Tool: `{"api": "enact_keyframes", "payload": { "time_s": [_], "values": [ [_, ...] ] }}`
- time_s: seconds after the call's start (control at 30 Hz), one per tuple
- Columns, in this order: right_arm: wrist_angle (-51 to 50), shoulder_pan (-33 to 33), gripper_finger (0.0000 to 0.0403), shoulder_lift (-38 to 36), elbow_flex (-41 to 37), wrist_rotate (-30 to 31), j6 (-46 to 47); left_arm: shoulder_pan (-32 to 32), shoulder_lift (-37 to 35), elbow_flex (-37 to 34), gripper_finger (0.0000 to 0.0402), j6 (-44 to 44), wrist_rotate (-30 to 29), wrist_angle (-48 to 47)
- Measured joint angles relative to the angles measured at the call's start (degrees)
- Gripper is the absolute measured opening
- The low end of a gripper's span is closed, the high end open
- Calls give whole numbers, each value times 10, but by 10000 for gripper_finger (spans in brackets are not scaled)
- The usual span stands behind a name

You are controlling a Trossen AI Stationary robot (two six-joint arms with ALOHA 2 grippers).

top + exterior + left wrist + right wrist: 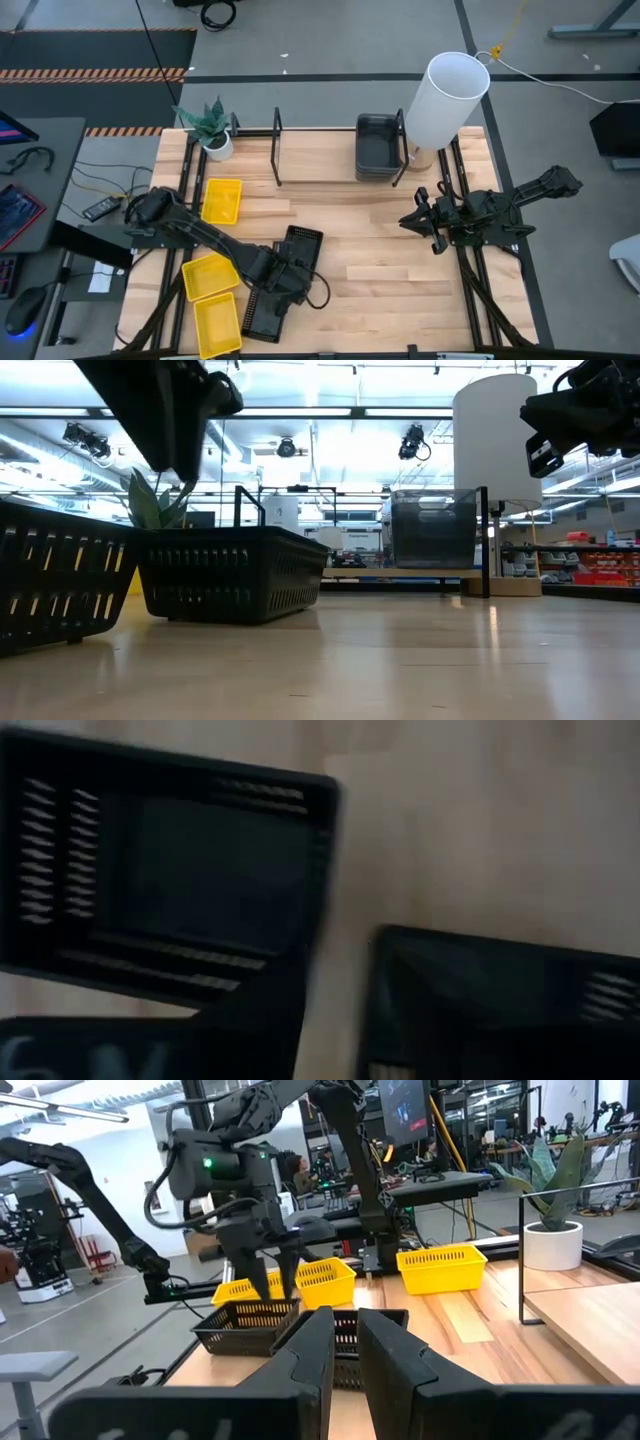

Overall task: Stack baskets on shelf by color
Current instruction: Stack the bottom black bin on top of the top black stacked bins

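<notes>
Nearest, lower left, a black mesh-sided plastic basket (60, 585) sits on the wooden tabletop (370, 250). The left hand (268, 1252) hangs spread just above another (298, 250). Right hand (432, 222): waiting empty above the table's right side. Descending askew could shove that basket.

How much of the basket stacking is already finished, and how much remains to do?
Done: only the dark grey baskets sit on the shelf. In hand: nothing is held; the left gripper hovers, fingers apart, over the black mesh baskets near the table's front. The right gripper waits by the white cylinder. Left: the black baskets and three yellow baskets on the table.
</notes>
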Motion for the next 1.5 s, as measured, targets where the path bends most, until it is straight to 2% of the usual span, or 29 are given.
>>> {"api": "enact_keyframes", "payload": {
  "time_s": [0.17,0.23,0.3,0.43,0.6,0.77,1.0,1.23,1.43,1.5],
  "values": [
    [1,0,55,0,0,-1,0,-23,-2,2,147,-56,122,-2],
    [1,0,55,0,0,-1,0,-42,-1,2,140,-72,143,0],
    [4,0,55,0,0,-1,0,-64,0,2,134,-86,134,-3],
    [4,0,55,0,0,-1,0,-97,0,2,131,-128,43,-38],
    [4,0,55,0,0,-1,0,-97,0,2,162,-154,-21,-85],
    [4,0,55,0,0,-1,0,-74,0,-23,180,-127,-8,-66],
    [4,0,55,0,0,-1,0,-38,1,-104,165,-92,54,2],
    [4,0,55,0,0,-1,0,-20,1,-143,124,-88,82,23],
    [4,0,55,0,0,-1,0,-25,1,-144,28,-75,91,26],
    [4,0,55,0,0,-1,0,-26,0,-143,13,-74,101,26]
  ]
}}
